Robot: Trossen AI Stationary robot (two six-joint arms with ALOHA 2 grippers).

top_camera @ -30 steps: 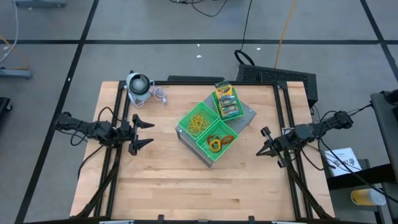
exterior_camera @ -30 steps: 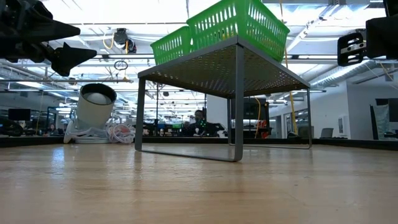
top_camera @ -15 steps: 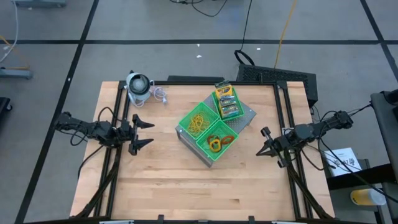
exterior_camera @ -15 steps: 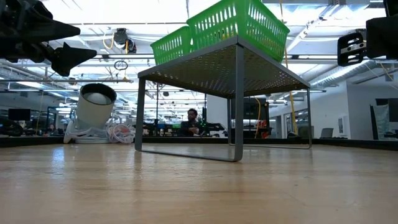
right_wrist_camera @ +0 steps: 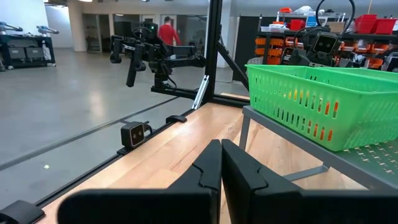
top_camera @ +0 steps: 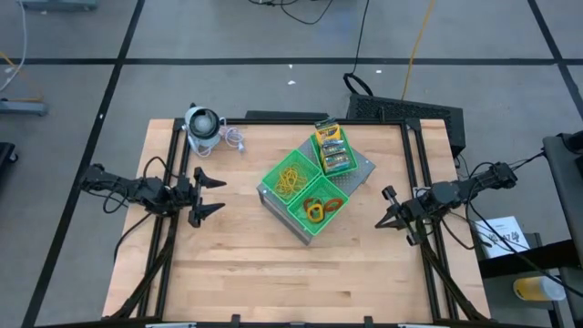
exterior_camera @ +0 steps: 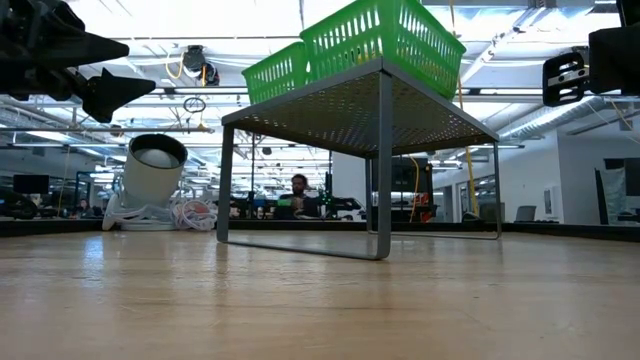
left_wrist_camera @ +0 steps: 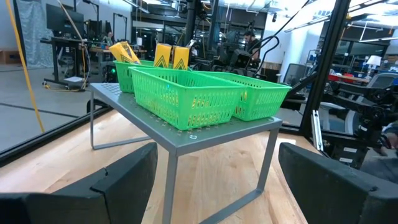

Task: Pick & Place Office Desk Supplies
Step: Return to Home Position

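Three green trays stand on a grey stand (top_camera: 364, 169) at the table's middle. The far tray holds the card boxes (top_camera: 332, 148), which stick up above its rim in the left wrist view (left_wrist_camera: 163, 55). The left tray holds tan rubber bands (top_camera: 292, 179). The near tray holds coloured rings (top_camera: 321, 208). My left gripper (top_camera: 214, 194) hovers open at the table's left side, level and pointing at the stand (left_wrist_camera: 217, 152). My right gripper (top_camera: 384, 211) hovers shut at the right side (right_wrist_camera: 221, 152), also level and apart from the stand. Neither has anything between its fingers.
A grey-white round gadget (top_camera: 203, 128) with a coiled white cord sits at the far left corner. Black frame rails run along the table's left and right edges (top_camera: 414, 173). Bare wood lies between the stand and the near edge (top_camera: 291, 273). A person shows far behind (exterior_camera: 298, 195).
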